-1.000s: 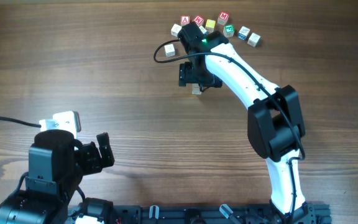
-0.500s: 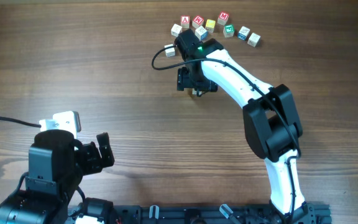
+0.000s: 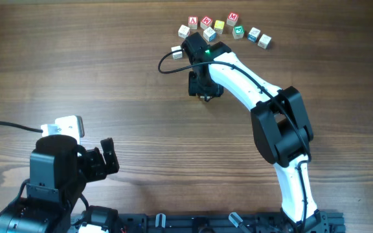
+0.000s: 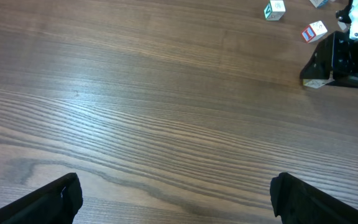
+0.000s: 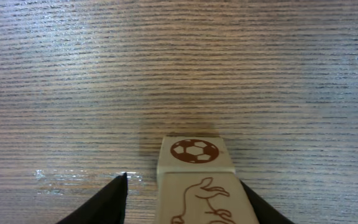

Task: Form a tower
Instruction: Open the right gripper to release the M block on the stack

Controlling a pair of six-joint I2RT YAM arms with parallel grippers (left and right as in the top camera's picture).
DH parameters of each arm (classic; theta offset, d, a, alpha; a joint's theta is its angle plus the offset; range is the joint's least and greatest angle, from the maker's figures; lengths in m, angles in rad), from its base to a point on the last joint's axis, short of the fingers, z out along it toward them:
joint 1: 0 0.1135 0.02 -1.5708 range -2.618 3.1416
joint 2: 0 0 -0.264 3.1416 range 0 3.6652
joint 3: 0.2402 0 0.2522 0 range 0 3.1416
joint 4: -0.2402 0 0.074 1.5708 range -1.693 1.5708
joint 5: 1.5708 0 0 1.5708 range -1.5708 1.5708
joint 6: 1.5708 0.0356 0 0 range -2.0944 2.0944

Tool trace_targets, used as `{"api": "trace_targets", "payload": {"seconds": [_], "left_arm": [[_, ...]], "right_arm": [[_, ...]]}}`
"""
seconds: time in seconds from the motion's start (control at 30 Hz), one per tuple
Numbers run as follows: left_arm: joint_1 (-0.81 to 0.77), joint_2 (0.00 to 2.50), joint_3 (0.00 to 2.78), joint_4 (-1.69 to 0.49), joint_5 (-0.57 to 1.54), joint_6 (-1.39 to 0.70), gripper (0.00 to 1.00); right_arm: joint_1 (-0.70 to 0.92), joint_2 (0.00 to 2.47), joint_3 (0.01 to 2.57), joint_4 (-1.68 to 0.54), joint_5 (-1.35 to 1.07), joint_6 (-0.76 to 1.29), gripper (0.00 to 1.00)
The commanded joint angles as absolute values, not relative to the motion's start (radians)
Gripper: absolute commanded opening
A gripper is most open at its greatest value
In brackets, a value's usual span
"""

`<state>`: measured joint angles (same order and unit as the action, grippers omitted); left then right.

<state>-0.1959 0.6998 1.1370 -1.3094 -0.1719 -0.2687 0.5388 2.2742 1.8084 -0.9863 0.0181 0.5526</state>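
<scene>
r fingers (image 5: pixel 107 202) narrowed round tower (image 5: pixel 194 186), gap one side, base cut off; l fingers (image 4: pixel 48 202) wide open.

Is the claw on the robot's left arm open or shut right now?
Open: the left claw has its fingers spread wide apart in its own camera view, gripping nothing.

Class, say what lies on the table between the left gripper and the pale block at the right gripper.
Nothing but bare table: the left wrist view shows open wood from the left gripper to the block.
</scene>
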Motion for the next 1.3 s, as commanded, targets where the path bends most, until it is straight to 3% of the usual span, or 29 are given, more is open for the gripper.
{"api": "trace_targets", "payload": {"seconds": [0.0, 0.27, 0.5, 0.57, 0.63, 0.67, 0.83, 1.17, 1.27], "left_arm": [[-0.193, 0.694, 1.135, -1.307, -0.184, -0.278, 1.00], [-0.193, 0.694, 1.135, -1.307, -0.184, -0.278, 1.00], [-0.193, 0.694, 1.135, -1.307, -0.184, -0.278, 1.00], [-0.193, 0.694, 1.135, -1.307, -0.184, -0.277, 1.00], [-0.193, 0.694, 1.135, -1.307, -0.184, -0.278, 1.00], [-0.193, 0.694, 1.135, -1.307, -0.184, -0.278, 1.00], [-0.193, 0.694, 1.135, -1.307, -0.184, -0.278, 1.00], [-0.193, 0.694, 1.135, -1.307, -0.184, -0.277, 1.00], [-0.193, 0.694, 1.135, -1.307, -0.184, -0.278, 1.00]], "right_arm": [[0.538, 2.300, 1.813, -1.001, -0.001, 0.557, 0.46], [0.538, 2.294, 1.828, -1.024, -0.008, 0.557, 0.39], [0.538, 2.292, 1.837, -1.037, -0.008, 0.557, 0.39], [0.538, 2.292, 1.841, -1.042, -0.008, 0.557, 0.45], [0.538, 2.292, 1.842, -1.042, -0.008, 0.557, 0.62], [0.538, 2.292, 1.843, -1.045, -0.008, 0.557, 0.64], [0.538, 2.279, 1.891, -1.100, -0.007, 0.556, 0.99], [0.538, 2.164, 1.927, -1.193, -0.035, 0.565, 1.00], [0.538, 2.165, 1.924, -1.169, -0.033, 0.556, 0.96]]}}
